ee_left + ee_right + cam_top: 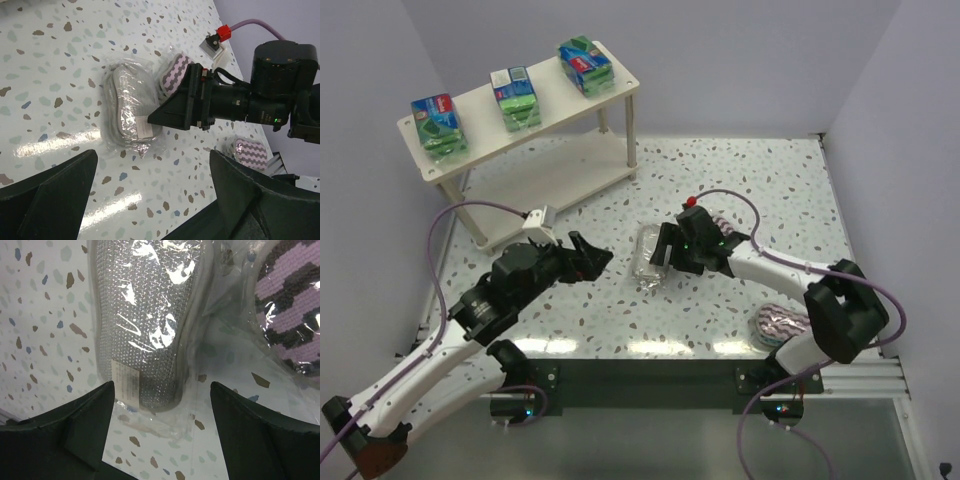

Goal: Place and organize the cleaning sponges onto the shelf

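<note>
Right tool [161, 390] hangs with its jaws spread and nothing gripped. One end of the silvery pack [145, 325] shows between its two fingers; whether they touch the wrap I cannot tell. The pack lies flat on the table [45, 330], near the middle and well apart from the shelf [475, 105], whose top board already carries three green-and-blue packs [515, 97]. To take the pack well, the fingers should come down on either side of the firm mesh body, not just the loose film at its edge, and close across the narrow width so it does not slip or swing. A striped pad [290, 315] lies just beside it and their wrappers seem to meet, so the grip should stay on the silvery side and the lift go straight up. The lower board [555, 172] looks the likelier spot. The right arm reaches forward and left from its base, forearm low over the table, wrist tipped down at the pack, with a second striped pad [780, 322] beside the arm near the table's front edge. The left arm is bent at the elbow; the left tool [152, 155] is also wide apart and holding nothing, and it faces the pack from the other side, near but not touching it.
</note>
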{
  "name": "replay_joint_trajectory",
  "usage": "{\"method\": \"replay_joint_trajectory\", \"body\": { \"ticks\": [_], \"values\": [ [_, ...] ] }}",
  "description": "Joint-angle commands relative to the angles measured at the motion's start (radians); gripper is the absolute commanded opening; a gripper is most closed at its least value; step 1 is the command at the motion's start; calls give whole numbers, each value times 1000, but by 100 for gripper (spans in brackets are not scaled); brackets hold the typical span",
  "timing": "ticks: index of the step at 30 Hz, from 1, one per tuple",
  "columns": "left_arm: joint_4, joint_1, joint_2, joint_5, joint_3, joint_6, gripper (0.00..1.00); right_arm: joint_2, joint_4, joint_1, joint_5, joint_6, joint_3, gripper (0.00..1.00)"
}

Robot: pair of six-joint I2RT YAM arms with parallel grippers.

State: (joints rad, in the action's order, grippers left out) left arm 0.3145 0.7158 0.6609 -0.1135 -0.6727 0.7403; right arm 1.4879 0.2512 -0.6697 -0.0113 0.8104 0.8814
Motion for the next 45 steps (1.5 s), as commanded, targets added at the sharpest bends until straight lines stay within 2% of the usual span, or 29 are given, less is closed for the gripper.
{"method": "replay_joint_trajectory", "body": {
  "ticks": [1, 6, 7, 9, 10, 13, 16, 20, 24, 28, 38, 44, 45],
  "values": [
    [23, 2, -27, -46, -36, -18, 100, 54, -67, -8, 13, -4, 60, 80],
    [98, 2, 40, -44, -56, -29, 100, 115, -110, -13, 17, 27, 71, 75],
    [104, 2, 49, -48, -51, -22, 100, 126, -119, -11, 13, 30, 68, 67],
    [103, 4, 72, -38, -24, -19, 100, 132, -135, -11, 13, 41, 57, 57],
    [92, 2, 77, -31, -10, -19, 100, 121, -139, -11, 13, 44, 50, 45],
    [28, 2, 71, -6, 67, 4, 100, 89, -151, -11, 13, 53, 1, 29],
    [-89, 4, 75, 44, 174, 53, 100, 34, -171, -11, -7, 85, -62, 23],
    [-210, 5, 138, 84, 291, 138, 100, -55, -214, -10, -27, 166, -172, 23],
    [-404, 8, 198, 109, 407, 198, 100, -171, -247, -14, -58, 263, -306, 23],
    [-567, 37, 242, 135, 446, 240, 98, -265, -248, -41, -69, 306, -375, 25],
    [-663, 230, 465, 38, 302, 263, 96, -477, -161, -59, -61, 377, -463, 32],
    [-652, 280, 545, -47, 263, 297, 91, -488, -147, -59, -81, 374, -476, 38],
    [-608, 280, 552, -78, 246, 304, 90, -497, -145, -59, -81, 377, -483, 39]
  ]
}}
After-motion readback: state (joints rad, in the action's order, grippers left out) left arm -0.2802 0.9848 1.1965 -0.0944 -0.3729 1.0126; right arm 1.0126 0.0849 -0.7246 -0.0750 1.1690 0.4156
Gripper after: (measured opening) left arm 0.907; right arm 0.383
